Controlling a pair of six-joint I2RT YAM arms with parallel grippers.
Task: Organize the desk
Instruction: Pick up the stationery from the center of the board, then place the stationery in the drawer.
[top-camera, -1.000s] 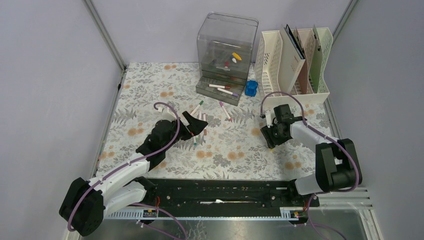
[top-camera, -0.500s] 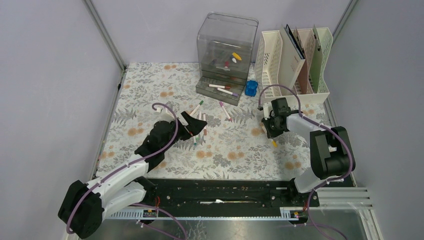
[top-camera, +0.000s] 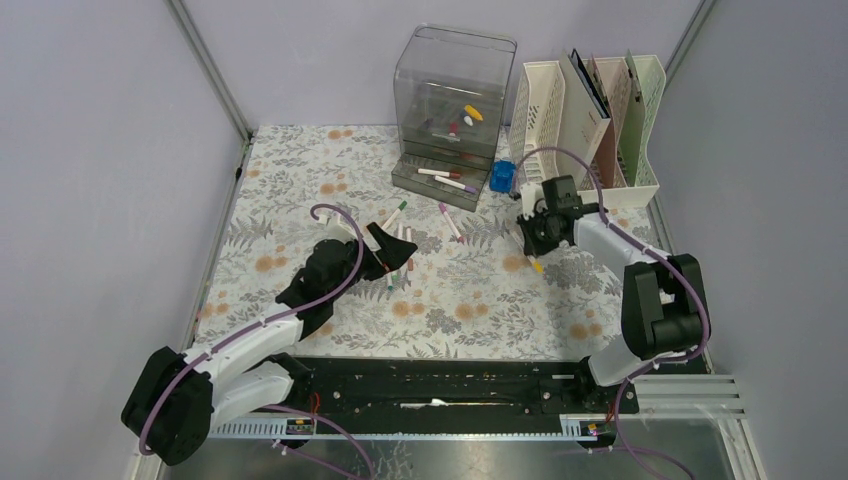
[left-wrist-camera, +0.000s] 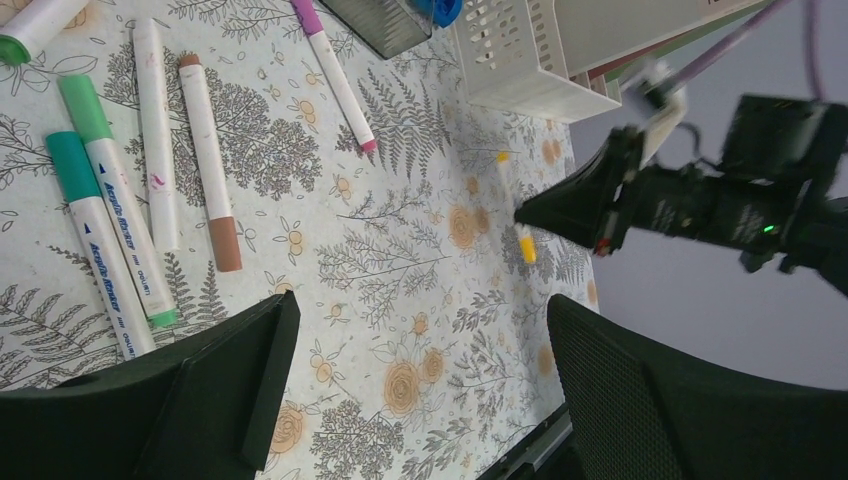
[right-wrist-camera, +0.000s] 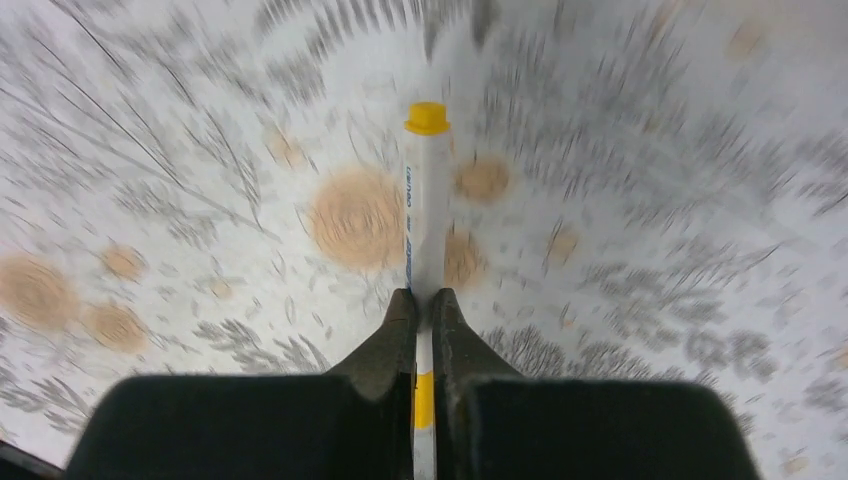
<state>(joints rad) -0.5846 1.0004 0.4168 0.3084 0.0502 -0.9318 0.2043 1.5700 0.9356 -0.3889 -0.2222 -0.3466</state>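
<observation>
Left wrist view: blue print runs along the white barrels of a teal-capped marker (left-wrist-camera: 100, 250) and a green-capped marker (left-wrist-camera: 118, 200); it is too small to read with certainty.
Right wrist view: blue lettering runs down the barrel of the yellow-capped marker (right-wrist-camera: 425, 200); blur makes it unreadable.
Desk look: the desk (top-camera: 300, 170) is a large rectangle under a white cloth printed with grey fern leaves and orange flowers.
Desk place: it fills the floor of the grey-walled cell, and a black rail (top-camera: 440, 385) runs along its near edge, where both arm bases sit.
Right gripper: the right gripper (right-wrist-camera: 424, 297) has its jaws clenched on the yellow-capped marker, pinching the white barrel partway along, over the right half of the desk. Whether the marker touches the cloth cannot be told.
Left gripper: the left gripper (left-wrist-camera: 420, 360) has its jaws spread wide and grips nothing, just beside the loose markers near the desk's middle.
Loose markers: a brown-capped marker (left-wrist-camera: 208, 160) lies alongside the green and teal ones, and a pink-tipped marker (left-wrist-camera: 335, 75) lies apart, nearer the far edge.
Far edge: a clear plastic organizer (top-camera: 455, 100) stands there, with more markers on its front tray.
Far right corner: slotted file racks (top-camera: 590, 120) stand upright, with a small blue item (top-camera: 502, 177) between them and the organizer.
</observation>
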